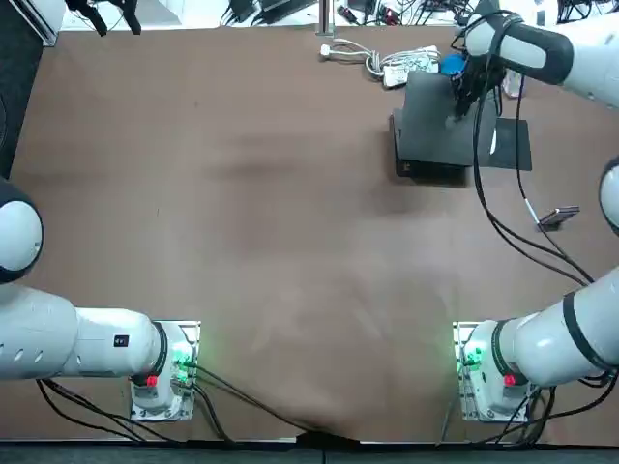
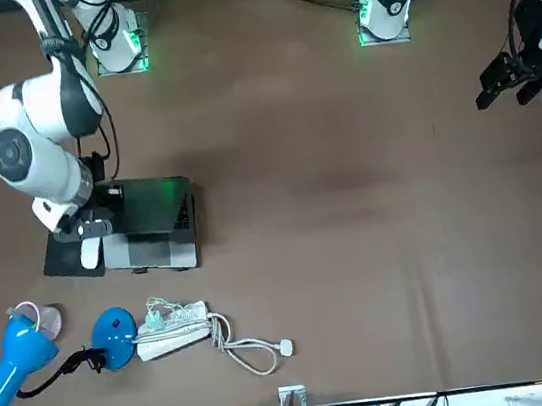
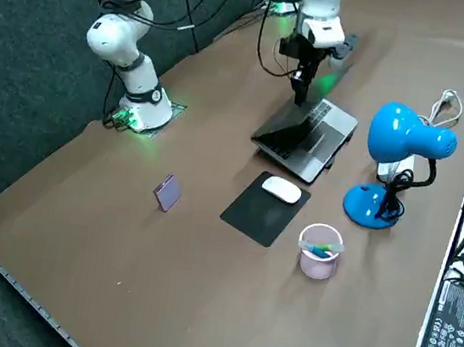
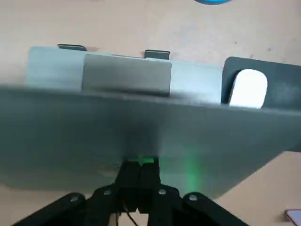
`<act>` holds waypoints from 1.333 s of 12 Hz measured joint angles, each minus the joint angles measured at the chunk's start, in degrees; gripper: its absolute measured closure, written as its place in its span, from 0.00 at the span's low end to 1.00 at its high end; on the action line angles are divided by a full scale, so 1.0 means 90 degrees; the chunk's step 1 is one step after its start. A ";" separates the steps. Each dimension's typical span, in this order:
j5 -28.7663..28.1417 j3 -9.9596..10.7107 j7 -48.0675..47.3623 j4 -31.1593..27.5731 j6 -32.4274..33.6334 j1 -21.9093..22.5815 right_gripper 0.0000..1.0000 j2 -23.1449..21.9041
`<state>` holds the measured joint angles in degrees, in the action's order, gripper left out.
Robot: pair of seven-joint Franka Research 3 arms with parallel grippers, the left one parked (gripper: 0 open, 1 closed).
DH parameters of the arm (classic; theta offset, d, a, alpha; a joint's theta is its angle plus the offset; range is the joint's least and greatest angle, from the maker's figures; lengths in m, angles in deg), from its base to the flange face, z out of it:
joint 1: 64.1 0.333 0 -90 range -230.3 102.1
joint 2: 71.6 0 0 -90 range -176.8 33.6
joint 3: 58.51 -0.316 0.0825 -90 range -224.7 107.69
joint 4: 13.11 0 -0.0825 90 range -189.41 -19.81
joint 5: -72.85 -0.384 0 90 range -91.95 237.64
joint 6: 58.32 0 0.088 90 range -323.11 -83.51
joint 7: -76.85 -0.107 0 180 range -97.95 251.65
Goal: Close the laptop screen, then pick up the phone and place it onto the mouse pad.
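Observation:
The grey laptop [image 1: 430, 135] [image 3: 308, 135] stands at the far right of the table with its lid tilted partway down over the keyboard. My right gripper [image 1: 462, 99] [image 3: 299, 93] [image 4: 139, 173] is shut, its fingertips against the back of the lid [image 4: 141, 132]. Beside the laptop lies the black mouse pad [image 1: 513, 147] [image 3: 259, 211] with a white mouse [image 3: 281, 189] [image 4: 247, 88] on it. The phone [image 1: 558, 217] [image 3: 167, 191] lies on the table nearer the arm's base, apart from the pad.
A blue desk lamp [image 3: 407, 141] [image 2: 21, 361], a white power strip with cable [image 1: 406, 68] [image 2: 173, 330] and a pink cup [image 3: 318, 250] sit along the far edge behind the laptop and pad.

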<state>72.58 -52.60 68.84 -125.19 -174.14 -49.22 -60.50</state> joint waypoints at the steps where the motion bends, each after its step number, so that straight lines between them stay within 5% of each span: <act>1: 0.0000 0.0002 0.0000 0.0108 -0.0012 -0.0015 0.98 0.0201; 6: 0.0000 0.0013 0.0015 0.0815 -0.0062 -0.0143 0.98 0.1390; 8: 0.0003 0.0015 0.0029 0.1002 0.0012 -0.0194 0.98 0.1475; 16: 0.0091 0.0152 0.2048 0.1244 0.1703 -0.1046 0.97 0.0392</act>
<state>73.40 -51.23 87.28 -114.00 -158.81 -58.63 -56.97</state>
